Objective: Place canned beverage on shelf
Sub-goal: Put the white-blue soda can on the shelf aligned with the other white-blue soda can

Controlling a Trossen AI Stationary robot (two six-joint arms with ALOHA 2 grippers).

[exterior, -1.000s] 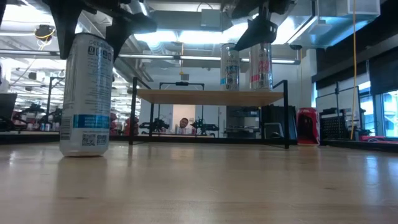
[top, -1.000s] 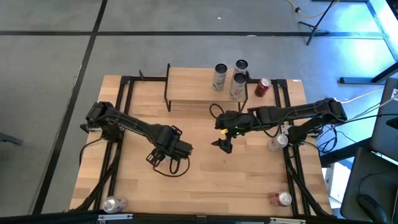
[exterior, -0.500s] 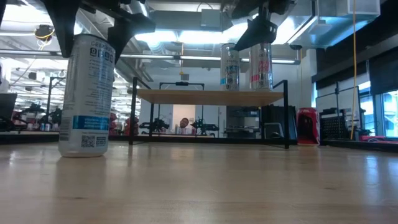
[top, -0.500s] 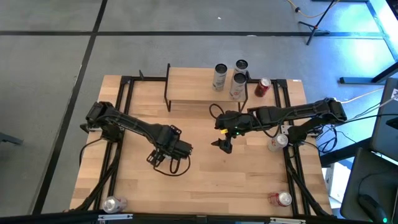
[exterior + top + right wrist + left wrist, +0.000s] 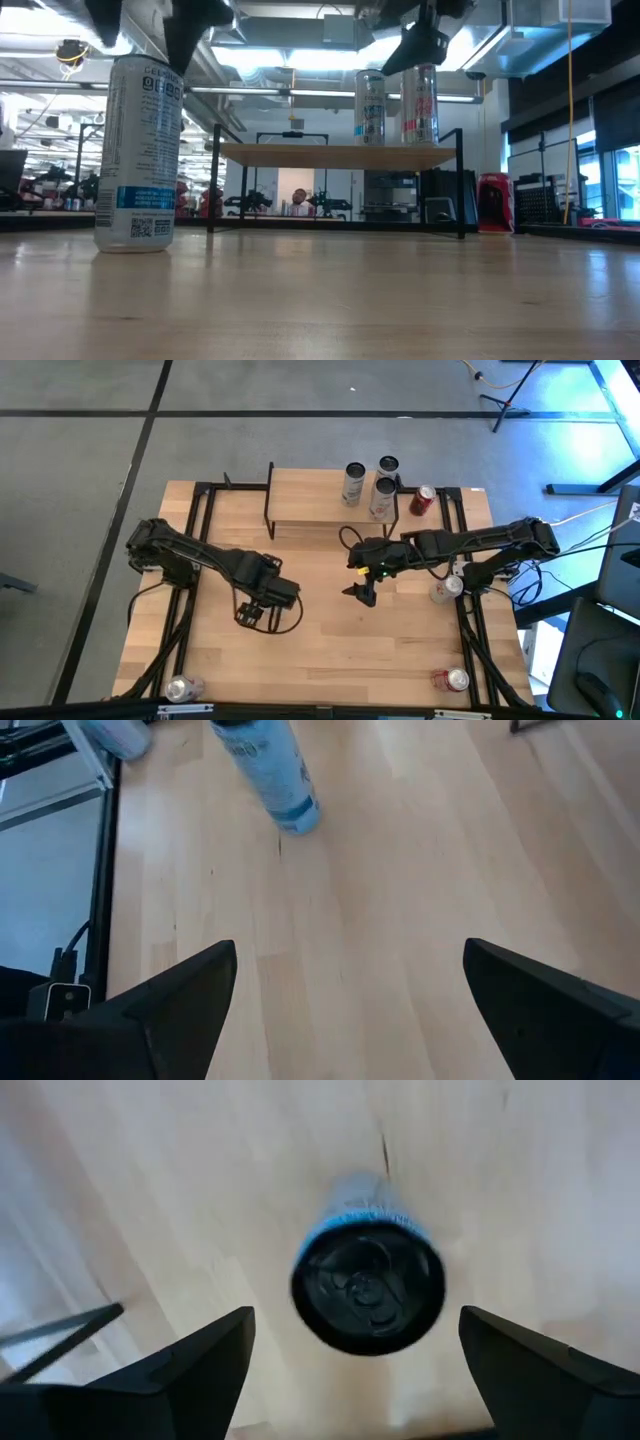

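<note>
Directly above an upright white-and-blue can (image 5: 367, 1287), the left gripper (image 5: 350, 1365) hangs with its fingers (image 5: 215, 1355) spread wide on either side of the can top, touching nothing. That can (image 5: 138, 152) stands free on the wooden table (image 5: 330, 650), well in front of the shelf (image 5: 310, 500). Near the table's middle, the right gripper (image 5: 362, 592) is also wide open and empty. Three cans (image 5: 371, 483) stand at the shelf's right end, and a red can (image 5: 422, 500) sits just beside it.
</note>
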